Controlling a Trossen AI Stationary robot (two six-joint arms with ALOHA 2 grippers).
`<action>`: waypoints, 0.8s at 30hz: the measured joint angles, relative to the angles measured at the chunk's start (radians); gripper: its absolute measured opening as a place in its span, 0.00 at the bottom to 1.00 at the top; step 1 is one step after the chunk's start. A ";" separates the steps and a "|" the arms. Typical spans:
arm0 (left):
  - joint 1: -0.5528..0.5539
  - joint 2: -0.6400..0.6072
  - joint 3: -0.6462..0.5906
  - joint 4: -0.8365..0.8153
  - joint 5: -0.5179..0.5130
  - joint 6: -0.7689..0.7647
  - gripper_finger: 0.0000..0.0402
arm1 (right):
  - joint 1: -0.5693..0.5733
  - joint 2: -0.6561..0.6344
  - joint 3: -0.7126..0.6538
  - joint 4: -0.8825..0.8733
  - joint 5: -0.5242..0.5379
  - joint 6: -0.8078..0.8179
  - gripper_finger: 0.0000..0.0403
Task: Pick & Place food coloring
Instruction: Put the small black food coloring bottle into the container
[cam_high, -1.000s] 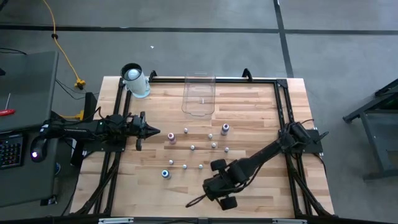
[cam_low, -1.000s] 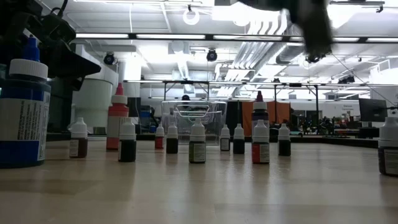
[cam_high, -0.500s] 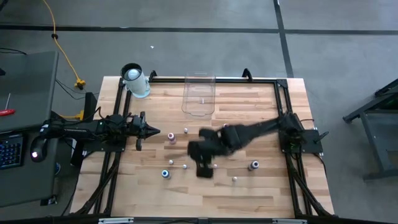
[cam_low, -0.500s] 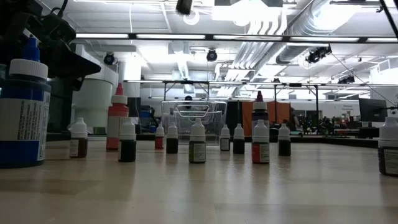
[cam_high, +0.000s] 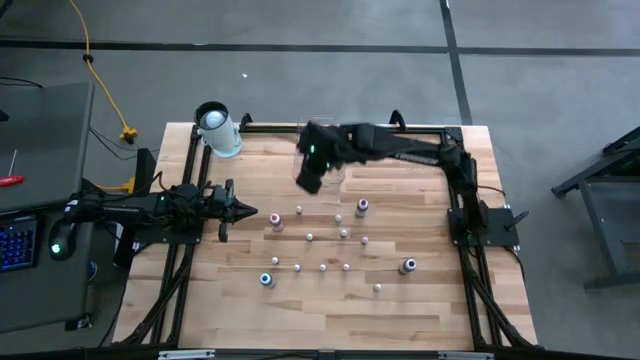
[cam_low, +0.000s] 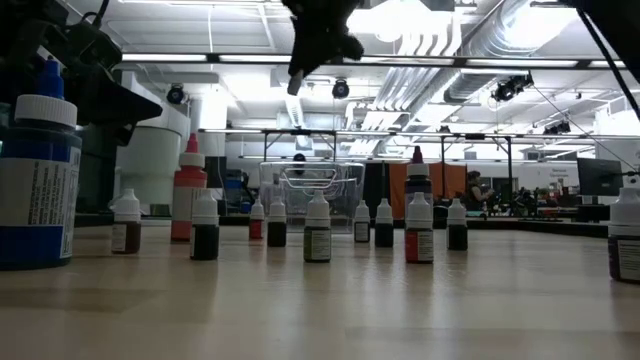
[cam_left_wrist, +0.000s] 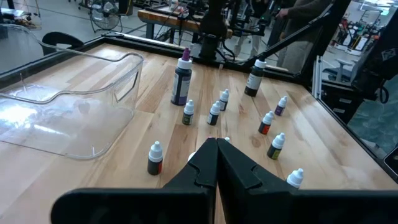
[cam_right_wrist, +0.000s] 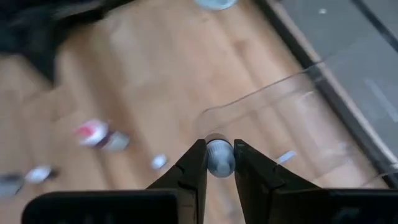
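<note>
No legible text, brand, number or sign anywhere. Print on big blue bottle (cam_low: 38, 180) label, low view: too small to read.

The right gripper (cam_right_wrist: 217, 163) rises from six o'clock, its two dark fingers (cam_right_wrist: 194, 167) pinching a small pale, round-capped food coloring bottle (cam_right_wrist: 219, 157) between their tips. Behind the tips, from about one to four o'clock, curves the rim of a clear plastic bin (cam_right_wrist: 280, 102) on the wooden table (cam_right_wrist: 155, 74). At nine o'clock a red-and-white bottle (cam_right_wrist: 99, 135) stands upright. A smaller whitish one (cam_right_wrist: 159, 162) sits just left of the fingers, another (cam_right_wrist: 38, 173) toward eight o'clock, all blurred.
</note>
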 joint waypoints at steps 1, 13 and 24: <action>0.000 0.000 0.000 0.000 0.000 0.000 0.00 | -0.025 0.007 0.000 0.010 -0.004 -0.005 0.15; 0.000 0.000 0.000 0.000 0.000 0.000 0.00 | -0.261 0.178 -0.003 0.081 -0.171 -0.188 0.16; 0.000 0.000 0.000 0.000 0.000 0.000 0.00 | -0.339 0.287 -0.002 0.191 -0.236 -0.260 0.15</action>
